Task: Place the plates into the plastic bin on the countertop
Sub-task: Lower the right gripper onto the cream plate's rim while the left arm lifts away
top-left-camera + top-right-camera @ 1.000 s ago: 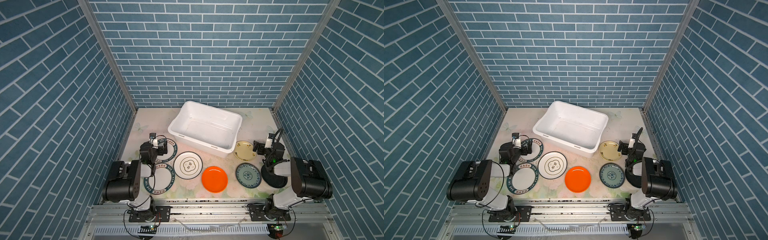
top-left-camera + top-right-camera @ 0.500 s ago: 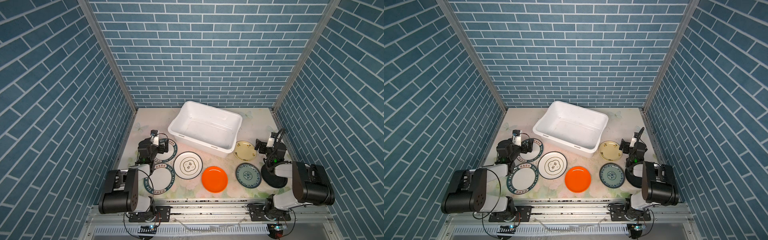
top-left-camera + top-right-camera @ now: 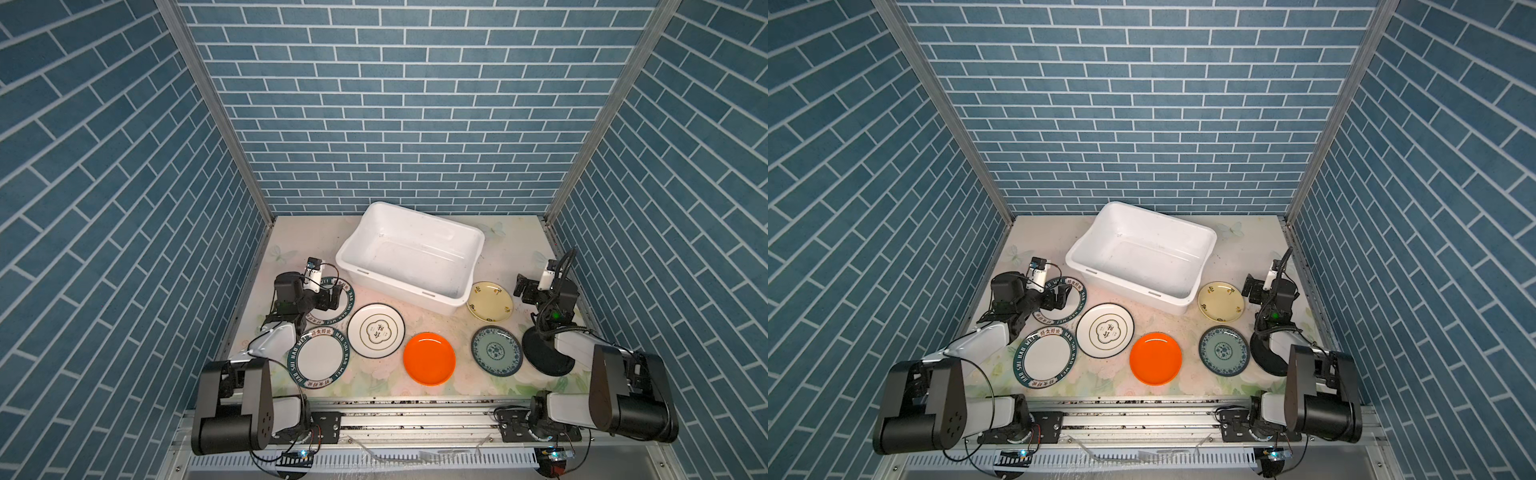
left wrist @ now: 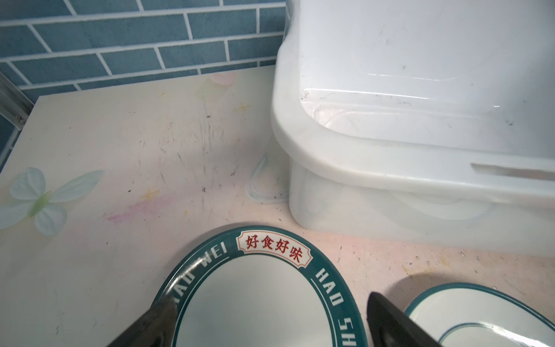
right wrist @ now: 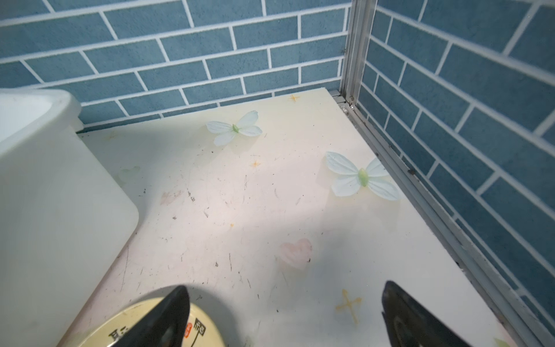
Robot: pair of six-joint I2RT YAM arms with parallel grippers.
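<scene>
Pale cream, printed with faint flowers and butterflies, the table (image 3: 513,253) carries everything here. The white plastic bin (image 3: 395,286) sits at its far middle, turned a little askew. All seven plates lie flat on the table in front of or beside the bin, outside its walls. On the left, two white plates with dark-green lettered rims lie one behind the other. The near lettered plate (image 3: 318,358) is by the front edge, and the far lettered plate (image 3: 348,296) is just beside the bin's left front corner. The gold-motif plate (image 3: 376,330) lies just right of that pair, its rim very close to both. Along the front come the orange plate (image 3: 429,358) and then the blue-green plate (image 3: 496,351), apart from each other. The cream plate (image 3: 489,301) lies behind the blue-green one, just beside the bin's right front corner. The black plate (image 3: 542,357) lies at the far right, partly under the right arm, so its full outline is hidden. The left claw (image 3: 329,300) hangs low over the far lettered plate with its jaws wide apart, gripping nothing. Whether its fingertips (image 4: 156,315) touch the rim I cannot tell. The right claw (image 3: 524,291) is spread as well and holds nothing, one finger above the cream plate's edge and the other above bare table.
</scene>
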